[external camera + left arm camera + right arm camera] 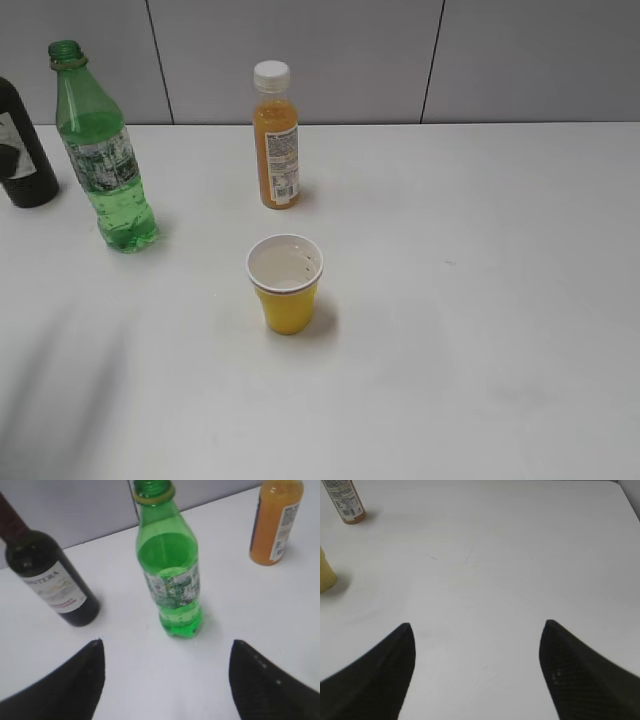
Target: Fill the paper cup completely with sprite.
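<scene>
The cup (pixel 286 283) stands upright nearest the camera in the exterior view, yellow outside and white inside, with clear liquid and a few bubbles showing within. At about 10 o'clock from it stands the uncapped green Sprite bottle (pixel 103 160), partly full, with a dark bottle (pixel 22 145) at the far left edge and a capped juice bottle (pixel 275 136) at 12 o'clock, all on the white table (pixel 480 300). The left gripper (pixel 167 672) hangs spread wide just short of the Sprite bottle, holding nothing, and the right gripper (pixel 476 667) is likewise spread and empty over bare table, the cup at its 10 o'clock.
</scene>
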Robot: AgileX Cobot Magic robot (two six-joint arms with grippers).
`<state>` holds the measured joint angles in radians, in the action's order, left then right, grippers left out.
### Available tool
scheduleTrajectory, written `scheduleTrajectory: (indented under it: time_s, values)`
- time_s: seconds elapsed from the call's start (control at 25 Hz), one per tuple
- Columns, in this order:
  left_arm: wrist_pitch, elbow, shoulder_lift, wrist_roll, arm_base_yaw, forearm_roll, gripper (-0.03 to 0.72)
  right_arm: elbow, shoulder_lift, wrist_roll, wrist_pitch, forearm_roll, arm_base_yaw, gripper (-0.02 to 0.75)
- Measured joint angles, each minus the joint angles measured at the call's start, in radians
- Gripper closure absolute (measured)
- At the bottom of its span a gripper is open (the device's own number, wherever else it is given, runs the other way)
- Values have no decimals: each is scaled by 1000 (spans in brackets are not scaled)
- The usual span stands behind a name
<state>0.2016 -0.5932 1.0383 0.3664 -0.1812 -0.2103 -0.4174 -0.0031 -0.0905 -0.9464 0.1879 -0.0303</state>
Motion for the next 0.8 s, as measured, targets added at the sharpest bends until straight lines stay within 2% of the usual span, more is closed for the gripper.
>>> scheduleTrajectory:
  time_s: [0.24,0.4,0.56,0.8]
  values:
    - [382,-166,-97,1,112,67,99,0,0,0,0,0,0,144]
    - [544,-210,-156,-22,162,72,99,0,0,0,0,0,0,144]
    - [682,-213,-206,-45,182,72,99,0,0,0,0,0,0,144]
    - [778,-213,-331,-74,183,67,99,0,0,0,0,0,0,144]
